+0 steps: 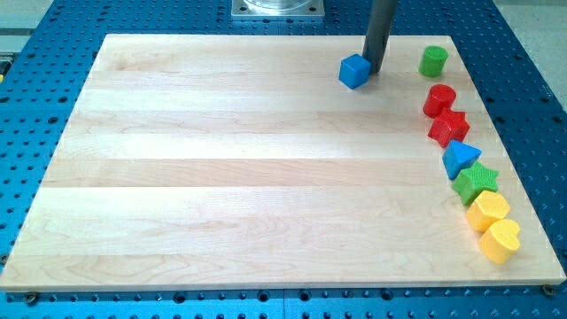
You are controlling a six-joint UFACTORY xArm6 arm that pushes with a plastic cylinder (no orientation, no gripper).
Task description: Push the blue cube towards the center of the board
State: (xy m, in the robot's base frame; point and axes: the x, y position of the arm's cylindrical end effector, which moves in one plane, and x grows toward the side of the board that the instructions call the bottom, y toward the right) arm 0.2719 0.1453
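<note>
The blue cube (353, 71) sits near the top of the wooden board (221, 177), right of the middle. My tip (373, 71) stands right beside the cube's right side, touching or nearly touching it. The dark rod rises from there out of the view's top.
Along the board's right side, from top to bottom, lie a green cylinder (433, 60), a red cylinder (438, 99), a red star (449, 128), a blue triangle (460, 158), a green star (476, 182), a yellow hexagon (488, 211) and a yellow heart (500, 240).
</note>
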